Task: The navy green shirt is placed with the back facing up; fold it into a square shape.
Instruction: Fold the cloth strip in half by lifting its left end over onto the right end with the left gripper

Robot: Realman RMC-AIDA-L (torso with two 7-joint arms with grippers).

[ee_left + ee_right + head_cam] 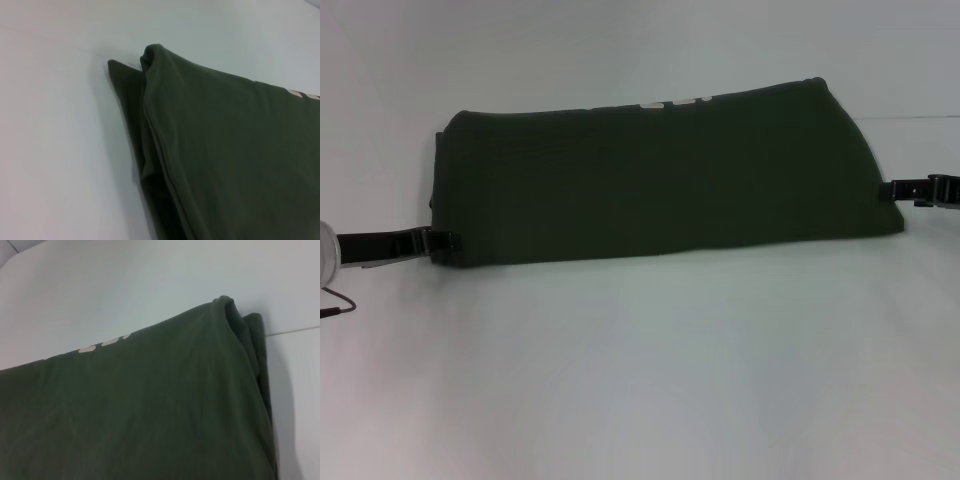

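Note:
The navy green shirt lies across the white table as a wide dark olive band, doubled over itself. Bits of cream lettering peek out along its far edge. My left gripper meets the shirt's near left corner and is still partly open, closing. My right gripper is open at the right edge. In the left wrist view the shirt shows stacked layers ending in a folded corner. The right wrist view shows the shirt with its other corner and cream letter tips. Neither wrist view shows fingers.
The white table spreads in front of and behind the shirt. A thin cable hangs by the left arm at the left edge. A table seam runs past the shirt's right corner.

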